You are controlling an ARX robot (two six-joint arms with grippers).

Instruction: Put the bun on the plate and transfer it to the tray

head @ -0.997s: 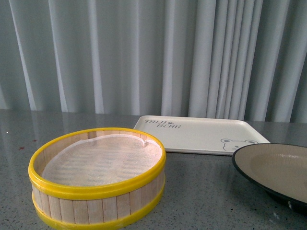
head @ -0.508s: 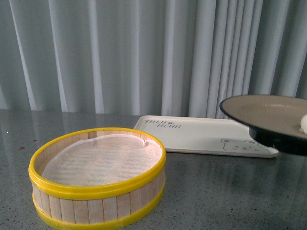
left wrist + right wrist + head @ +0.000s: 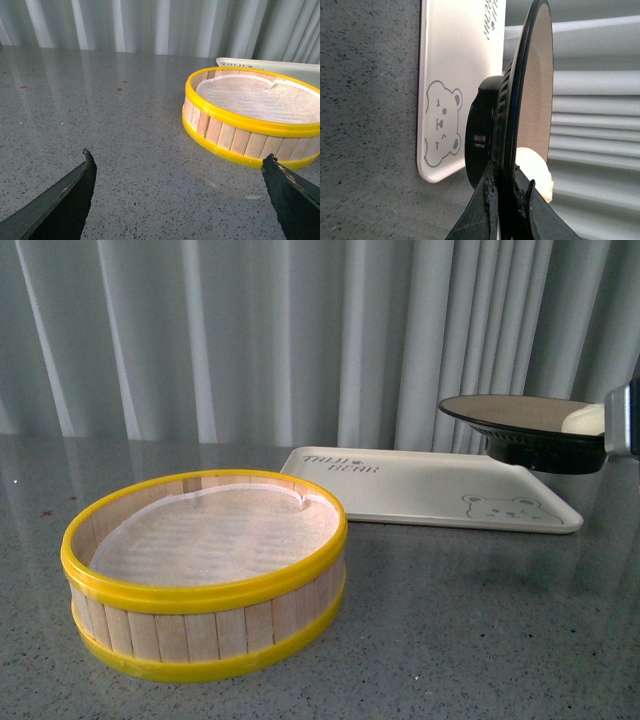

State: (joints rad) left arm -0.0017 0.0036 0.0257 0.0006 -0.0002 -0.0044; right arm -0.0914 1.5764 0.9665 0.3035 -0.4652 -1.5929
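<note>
The black-rimmed plate (image 3: pixel 520 423) hangs in the air above the right end of the cream tray (image 3: pixel 420 490). My right gripper (image 3: pixel 506 187) is shut on the plate's rim (image 3: pixel 517 100), one finger on each face. The white bun (image 3: pixel 583 420) lies on the plate near that gripper, and the right wrist view shows the bun (image 3: pixel 536 172) just behind the fingers. The bear drawing on the tray (image 3: pixel 447 75) sits under the plate. My left gripper (image 3: pixel 177 165) is open over bare table, nothing between its fingertips.
A round wooden steamer basket (image 3: pixel 205 565) with yellow bands and a white liner stands at the front left; it also shows in the left wrist view as the basket (image 3: pixel 250 117) beside one fingertip. Grey curtains (image 3: pixel 250 340) close the back. The speckled table (image 3: pixel 100 110) stretches around.
The plate with the bun rose from the table at the right edge and moved left and away, over the tray's right end. The basket and tray stayed put.
</note>
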